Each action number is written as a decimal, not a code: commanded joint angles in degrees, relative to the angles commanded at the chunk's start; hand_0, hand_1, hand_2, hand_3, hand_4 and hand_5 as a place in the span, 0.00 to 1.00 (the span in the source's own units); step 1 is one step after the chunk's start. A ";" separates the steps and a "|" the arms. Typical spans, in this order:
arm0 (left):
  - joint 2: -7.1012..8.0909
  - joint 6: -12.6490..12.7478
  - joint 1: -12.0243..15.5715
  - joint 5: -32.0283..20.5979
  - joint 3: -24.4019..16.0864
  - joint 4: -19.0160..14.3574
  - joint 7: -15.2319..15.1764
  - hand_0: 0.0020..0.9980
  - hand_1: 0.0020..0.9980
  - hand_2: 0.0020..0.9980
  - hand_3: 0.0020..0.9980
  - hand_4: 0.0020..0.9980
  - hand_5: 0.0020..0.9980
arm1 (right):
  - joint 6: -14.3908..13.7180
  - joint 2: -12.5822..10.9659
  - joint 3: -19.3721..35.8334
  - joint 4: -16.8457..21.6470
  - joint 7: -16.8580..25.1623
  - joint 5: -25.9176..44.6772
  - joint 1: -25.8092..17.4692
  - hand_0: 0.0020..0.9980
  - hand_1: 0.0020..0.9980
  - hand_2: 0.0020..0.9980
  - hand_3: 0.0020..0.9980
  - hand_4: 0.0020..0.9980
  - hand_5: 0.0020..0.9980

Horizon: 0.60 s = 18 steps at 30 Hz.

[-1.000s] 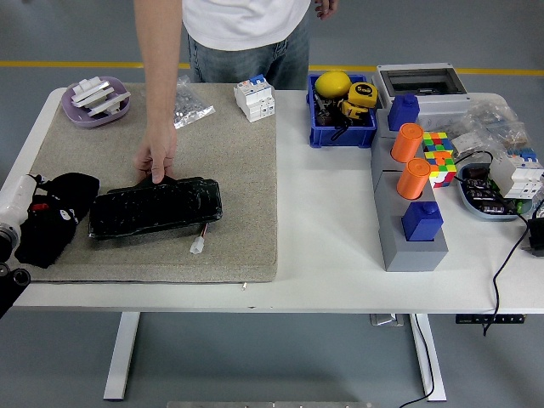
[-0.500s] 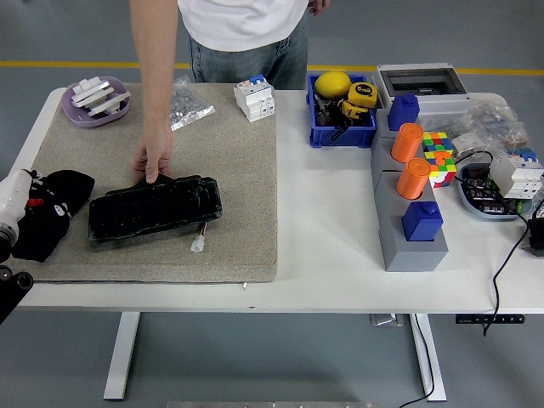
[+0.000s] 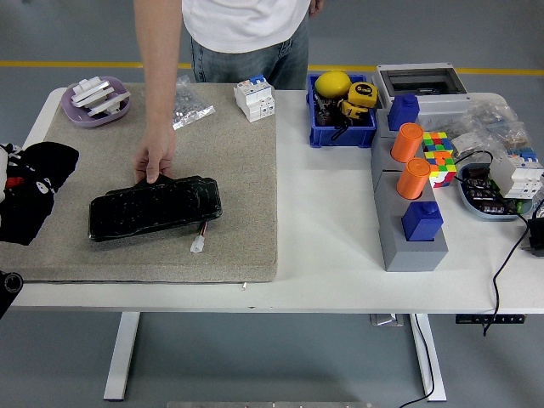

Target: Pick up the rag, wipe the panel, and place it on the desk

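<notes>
The black rag (image 3: 38,191) hangs at the picture's left edge, over the left end of the beige mat (image 3: 238,170). My left hand (image 3: 8,178) is mostly cut off by the edge and wrapped in the rag, gripping it. The glossy black panel (image 3: 155,206) lies on the mat to the rag's right, apart from it, with a small white connector (image 3: 197,246) on a wire at its near side. A person's hand (image 3: 155,161) rests on the panel's far edge. My right hand is out of view.
On the mat's far side are a purple dish (image 3: 95,100) of white parts, a plastic bag (image 3: 191,106) and a white breaker (image 3: 255,96). To the right stand a blue bin (image 3: 340,127), a grey block stand (image 3: 408,212) with orange and blue pieces, a colour cube (image 3: 439,157) and cables.
The rag has moved up with my left hand, away from the panel and partly out of the picture. The person's hand stays on the panel.
</notes>
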 joint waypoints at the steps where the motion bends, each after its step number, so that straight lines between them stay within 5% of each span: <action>1: -0.18 0.20 0.54 -0.93 0.08 -0.72 0.19 0.21 0.12 0.51 0.48 0.16 0.00 | -0.02 0.02 0.18 0.00 0.02 -0.10 0.02 0.71 0.44 0.63 0.62 1.00 0.55; 18: -4.28 4.14 1.58 -3.43 6.77 -2.46 1.14 0.20 0.12 0.50 0.48 0.16 0.00 | -0.11 -0.30 1.33 0.00 -0.17 -1.16 0.21 0.71 0.44 0.63 0.62 1.00 0.55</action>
